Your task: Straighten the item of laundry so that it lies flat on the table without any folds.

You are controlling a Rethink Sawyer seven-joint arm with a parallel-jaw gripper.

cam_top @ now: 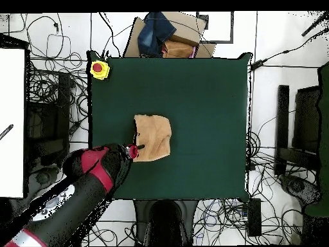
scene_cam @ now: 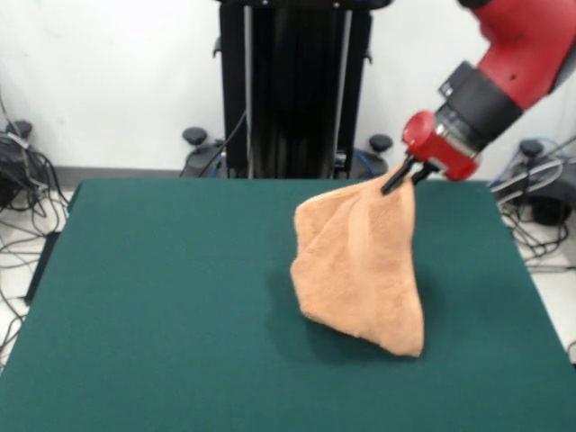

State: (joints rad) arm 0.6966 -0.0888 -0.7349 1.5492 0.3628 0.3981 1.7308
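A: What is the gripper doing?

B: Its dark fingers are pinched onto one corner of the towel, holding that corner up above the table. The red and black arm slants down to it from the front view's upper right.

A: And the cloth itself?

B: It hangs from the held corner as a peach-orange tent, widening downward. Its lower part rests on the green cover, with a soft fold running down the middle. From overhead the towel reads as a rough square, with the gripper at its corner nearest the robot-side edge.

A: Where on the table?

B: Around the middle, a little toward the edge the arm reaches over, well clear of all four corners.

A: Anything else on the cover?

B: A yellow box with a red button sits on one far corner in the overhead view, well apart from the towel.
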